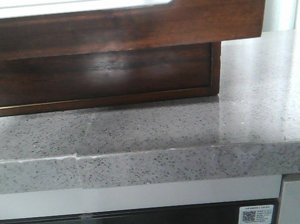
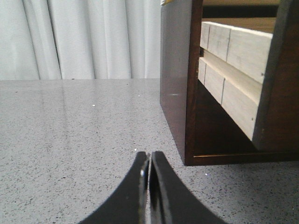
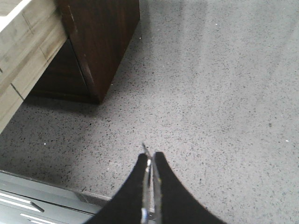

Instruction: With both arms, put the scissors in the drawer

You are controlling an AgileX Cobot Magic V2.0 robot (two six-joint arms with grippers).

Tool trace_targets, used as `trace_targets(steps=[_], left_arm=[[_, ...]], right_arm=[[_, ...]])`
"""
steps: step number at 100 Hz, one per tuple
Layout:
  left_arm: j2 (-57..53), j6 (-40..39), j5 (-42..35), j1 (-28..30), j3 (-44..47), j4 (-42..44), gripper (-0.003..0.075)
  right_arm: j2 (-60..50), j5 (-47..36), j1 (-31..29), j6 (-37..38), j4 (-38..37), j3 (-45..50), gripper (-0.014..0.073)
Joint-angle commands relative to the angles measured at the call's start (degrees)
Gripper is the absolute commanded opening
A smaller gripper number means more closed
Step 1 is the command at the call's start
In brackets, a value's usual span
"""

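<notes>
A: Front view: no scissors anywhere. Checked both wrist views too, nothing orange-red in any of them. Can't say where they are.

B: Drawer?

A: The drawer (image 1: 117,26) is pulled out, overhanging the front of the cabinet (image 1: 95,77). Its plain glossy front fills the upper part of the front view, with a strip of the white lining (image 1: 79,1) above it. What little of the lining shows is bare, but most of the interior is cut off.

B: So opening is done?

A: Looks that way. Placing I can't confirm either way: can't see enough of the inside.

B: Grippers?

A: Left gripper (image 2: 149,161) has its fingers pressed together, nothing between them. It's low over the speckled countertop (image 2: 74,140), just beside the cabinet's side panel. The pale wooden drawer side (image 2: 233,51) shows past it.

B: Right?

A: Right gripper (image 3: 150,161) same story: fingers closed tight, holding nothing visible, over the countertop near the cabinet's other corner.

B: Remaining?

A: My read: if the scissors aren't in yet, find them, pick them up, drop them in, then push the drawer in. If they're in, only closing is left.
</notes>
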Motion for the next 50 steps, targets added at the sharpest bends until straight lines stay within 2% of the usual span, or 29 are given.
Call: trace_targets(steps=[1,36,43,50], left_arm=[[-1.8,-0.7,-4.5,-0.1,2.0,-0.1,-0.002],[-1.8,-0.7,-4.5,-0.1,2.0,-0.1,-0.002],[-1.8,-0.7,-4.5,-0.1,2.0,-0.1,-0.002],[-1.8,-0.7,-4.5,-0.1,2.0,-0.1,-0.002]], right_arm=[[0.2,-4.3,-0.3,-0.1,-0.2,-1.5,-0.0069],[-0.6,-5.2,-0.4,-0.1,-0.2,-0.6,-0.0069],[-3.0,-8.9,-1.7,-0.1,-0.4,2.4,-0.0069],[-6.6,-17.2,-3.9,-0.1,-0.7,7.7,-0.0069]])
